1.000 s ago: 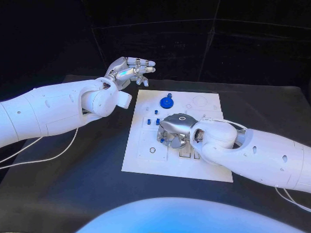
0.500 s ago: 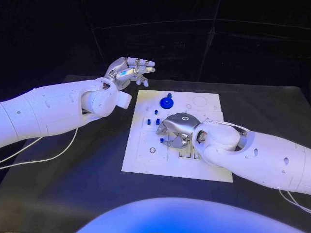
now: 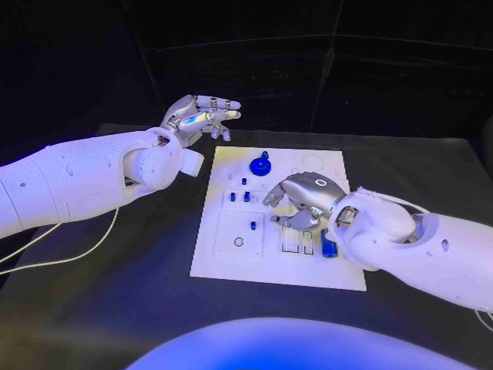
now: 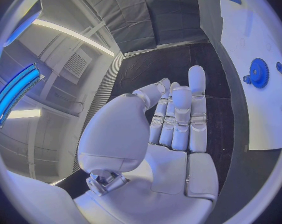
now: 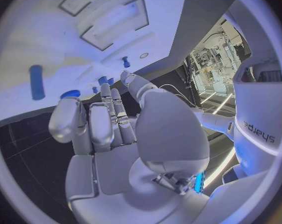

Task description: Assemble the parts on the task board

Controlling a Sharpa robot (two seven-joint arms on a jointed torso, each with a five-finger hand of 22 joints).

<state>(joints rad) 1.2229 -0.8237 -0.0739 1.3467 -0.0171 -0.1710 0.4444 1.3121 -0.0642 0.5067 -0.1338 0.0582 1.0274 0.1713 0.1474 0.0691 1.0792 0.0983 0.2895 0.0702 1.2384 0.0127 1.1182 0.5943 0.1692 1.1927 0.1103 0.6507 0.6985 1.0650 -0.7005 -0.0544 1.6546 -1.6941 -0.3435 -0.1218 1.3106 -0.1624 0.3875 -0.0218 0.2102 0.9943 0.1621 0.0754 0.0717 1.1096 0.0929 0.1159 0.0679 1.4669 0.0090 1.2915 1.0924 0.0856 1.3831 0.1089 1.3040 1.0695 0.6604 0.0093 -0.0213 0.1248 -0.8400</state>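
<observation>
Task board point(image 3: 230, 258) flat mid-counter, long axis running away from robot; right hand point(image 3: 302, 202) hovers over board centre, fingers curled downward, whether anything pinched cannot tell; blue cylinder part point(image 3: 330, 248) lies on board just beside right hand, toward robot, long axis along board's length; small blue pegs point(image 3: 239, 196) stand on left-arm side of hand; blue gear point(image 3: 260, 165) at far end; left hand point(image 3: 200, 115) raised beyond far left corner, fingers apart, holding nothing; right hand clearly nearer parts.
</observation>
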